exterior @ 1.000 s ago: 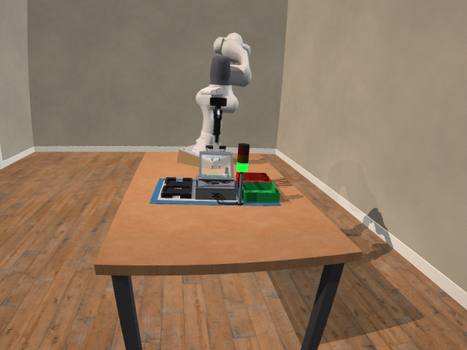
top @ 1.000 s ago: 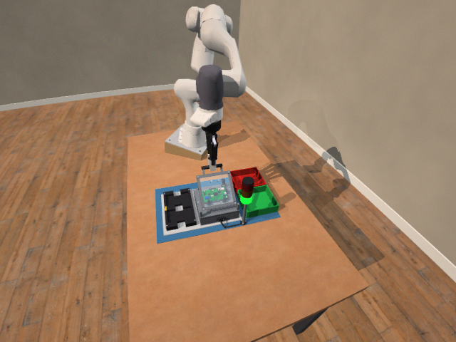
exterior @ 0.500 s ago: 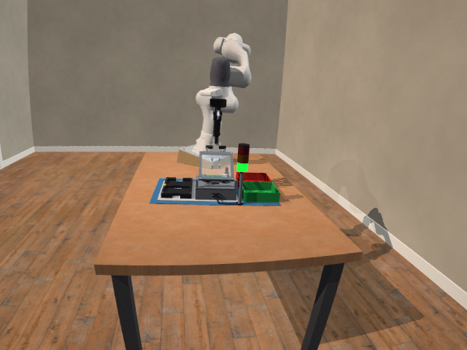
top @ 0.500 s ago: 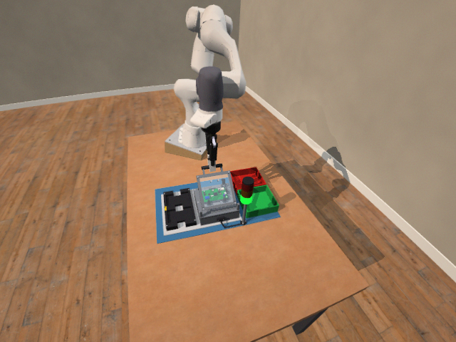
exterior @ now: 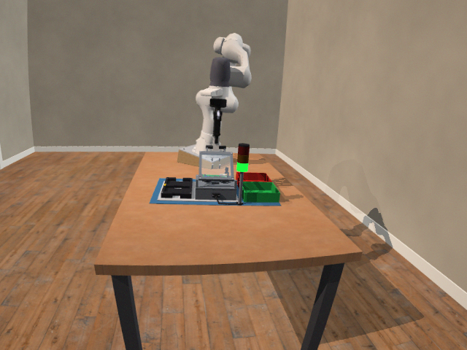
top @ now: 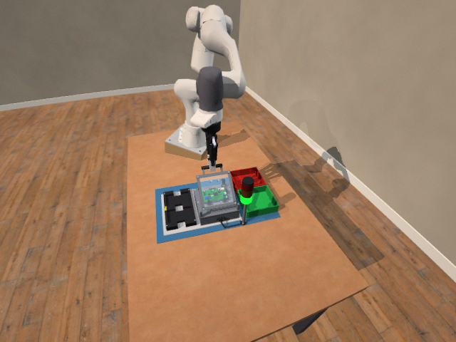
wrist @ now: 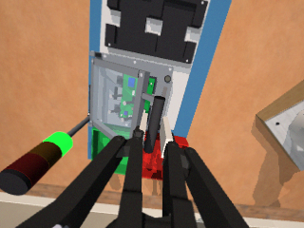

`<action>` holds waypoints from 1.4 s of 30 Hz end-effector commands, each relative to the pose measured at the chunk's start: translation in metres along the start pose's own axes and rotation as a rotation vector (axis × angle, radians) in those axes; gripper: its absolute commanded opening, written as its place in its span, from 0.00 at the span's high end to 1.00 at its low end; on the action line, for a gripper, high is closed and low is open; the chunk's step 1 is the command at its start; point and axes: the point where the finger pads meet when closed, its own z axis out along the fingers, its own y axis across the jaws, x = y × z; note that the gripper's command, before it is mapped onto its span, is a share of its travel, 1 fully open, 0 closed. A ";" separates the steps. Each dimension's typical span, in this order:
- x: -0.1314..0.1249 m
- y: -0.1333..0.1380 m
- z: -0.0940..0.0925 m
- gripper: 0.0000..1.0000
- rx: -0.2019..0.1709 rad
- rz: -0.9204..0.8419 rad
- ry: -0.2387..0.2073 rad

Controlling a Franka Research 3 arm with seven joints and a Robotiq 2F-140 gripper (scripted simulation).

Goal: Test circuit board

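The green circuit board (top: pixel 216 195) lies in the tester (top: pixel 219 208), seen through the clear lid (top: pixel 215 187). The lid stands raised on its hinge, with its black handle (top: pixel 211 167) at the upper edge. The board also shows in the wrist view (wrist: pixel 128 92). My gripper (top: pixel 211 161) is at the handle, fingers on either side of it. In the wrist view the handle (wrist: pixel 154 119) lies between the fingertips. The signal tower (top: pixel 246 191) shows green (wrist: pixel 58 141). The black tray (top: pixel 179 211) is empty.
The red bin (top: pixel 249 175) and the green bin (top: pixel 262 201) stand side by side right of the tester on the blue mat (top: pixel 217 224). The tower's pole stands at the green bin's front corner. The arm's base block (wrist: pixel 285 128) is behind.
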 end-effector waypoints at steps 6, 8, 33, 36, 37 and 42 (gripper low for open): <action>-0.001 -0.001 0.000 1.00 0.003 0.001 -0.002; -0.001 -0.001 0.000 1.00 0.003 0.001 -0.002; -0.001 -0.001 0.000 1.00 0.003 0.001 -0.002; -0.001 -0.001 0.000 1.00 0.003 0.001 -0.002; -0.001 -0.001 0.000 1.00 0.003 0.001 -0.002; -0.001 -0.001 0.000 1.00 0.003 0.001 -0.002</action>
